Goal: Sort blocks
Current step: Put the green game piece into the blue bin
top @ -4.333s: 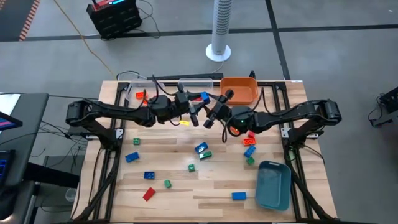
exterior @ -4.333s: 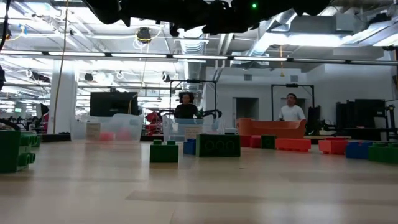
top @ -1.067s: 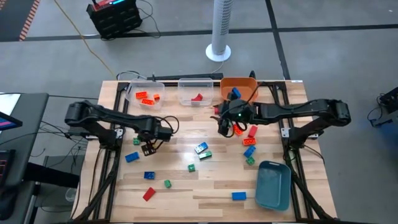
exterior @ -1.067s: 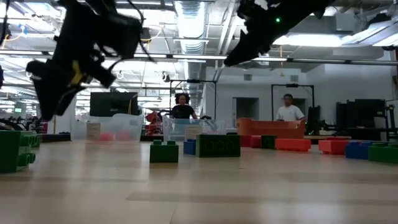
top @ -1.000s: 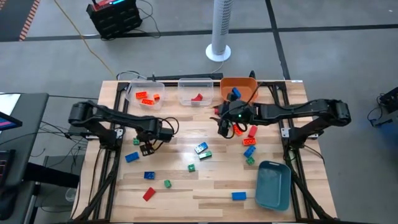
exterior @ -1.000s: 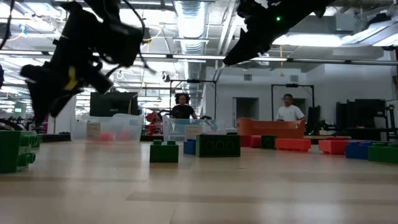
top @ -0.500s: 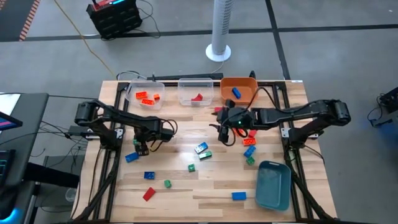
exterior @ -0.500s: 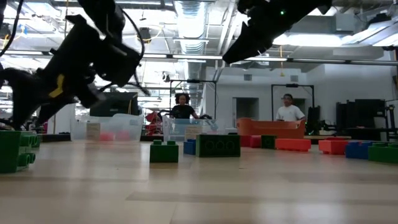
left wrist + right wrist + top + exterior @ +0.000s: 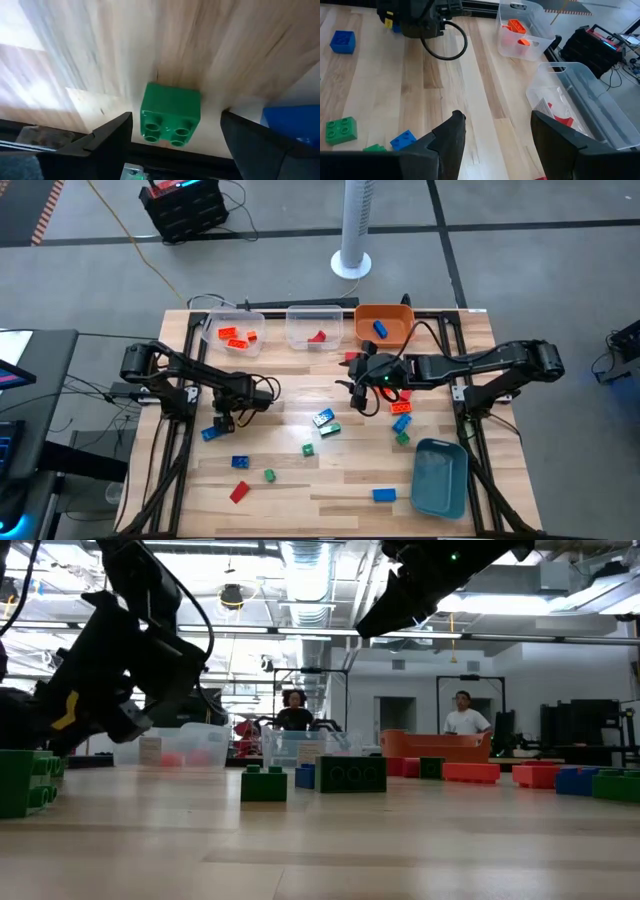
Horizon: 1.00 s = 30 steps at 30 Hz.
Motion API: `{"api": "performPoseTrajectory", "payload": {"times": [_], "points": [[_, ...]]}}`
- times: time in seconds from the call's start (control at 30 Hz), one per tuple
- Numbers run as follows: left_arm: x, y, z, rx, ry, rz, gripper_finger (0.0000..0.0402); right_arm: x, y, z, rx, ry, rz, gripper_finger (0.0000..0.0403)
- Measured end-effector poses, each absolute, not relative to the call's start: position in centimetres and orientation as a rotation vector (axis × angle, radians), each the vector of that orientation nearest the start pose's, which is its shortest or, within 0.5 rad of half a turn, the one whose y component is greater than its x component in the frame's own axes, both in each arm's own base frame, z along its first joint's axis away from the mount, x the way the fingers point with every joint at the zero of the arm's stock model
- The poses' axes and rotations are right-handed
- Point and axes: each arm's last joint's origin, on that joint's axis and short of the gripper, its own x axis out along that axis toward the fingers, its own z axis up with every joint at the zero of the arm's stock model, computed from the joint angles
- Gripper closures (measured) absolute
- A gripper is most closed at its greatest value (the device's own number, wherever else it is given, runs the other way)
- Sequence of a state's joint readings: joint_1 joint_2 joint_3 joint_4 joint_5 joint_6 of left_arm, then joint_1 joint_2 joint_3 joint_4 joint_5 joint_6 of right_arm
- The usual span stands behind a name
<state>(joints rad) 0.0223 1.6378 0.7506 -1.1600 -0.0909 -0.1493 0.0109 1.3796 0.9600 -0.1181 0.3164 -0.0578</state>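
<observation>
Since the earlier frames the left end effector (image 9: 222,421) has been carried down and outward to the counter's left edge, where it is now spread open around a small green block (image 9: 170,115) without touching it; a blue block (image 9: 209,432) lies just beside. The right end effector (image 9: 357,400) has been lowered slightly, still near the orange bin (image 9: 384,325), and is held open and empty.

Nearest the front edge, a red block (image 9: 239,492) and another blue block (image 9: 384,495) are left lying, with a blue-grey bin (image 9: 441,476) (nothing can be seen in it) to the right. Farther in, green and blue blocks are scattered loose near the middle of the counter (image 9: 300,405).

At the far edge, orange blocks (image 9: 236,338) have been placed in the left clear bin (image 9: 232,333), a red block (image 9: 317,336) in the middle clear bin (image 9: 316,327), and a blue block (image 9: 380,329) in the orange bin. The sorting is judged well under halfway, most blocks remaining loose.
</observation>
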Motion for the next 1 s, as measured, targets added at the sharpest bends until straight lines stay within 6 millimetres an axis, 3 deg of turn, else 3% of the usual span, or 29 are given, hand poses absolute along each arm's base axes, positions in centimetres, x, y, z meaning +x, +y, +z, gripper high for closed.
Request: {"api": "performPoseTrajectory", "payload": {"times": [0.17, 0.37, 0.57, 0.8, 1.0], "points": [[19.3, 0.7, 12.7, -0.006, 2.029, 0.227, 0.0150, 30.0, -0.6, 26.9, -0.146, 0.542, -0.282, 0.0168], [19.2, 0.8, 12.7, 0.018, 2.037, 0.261, 0.0273, 30.0, -0.6, 26.9, -0.142, 0.542, -0.283, 0.0168], [20.4, 0.9, 14.3, 0.008, 1.953, 0.272, 0.0274, 29.8, -0.5, 26.6, -0.123, 0.570, -0.286, 0.0168], [22.7, 1.7, 18.9, 0.057, 1.667, 0.355, 0.0274, 29.0, -0.9, 26.0, -0.194, 0.670, -0.430, 0.0168], [22.3, 2.5, 23.0, -0.024, 1.481, 0.401, 0.0266, 27.0, -0.6, 27.2, -0.217, 0.704, -0.443, 0.0170]]}}
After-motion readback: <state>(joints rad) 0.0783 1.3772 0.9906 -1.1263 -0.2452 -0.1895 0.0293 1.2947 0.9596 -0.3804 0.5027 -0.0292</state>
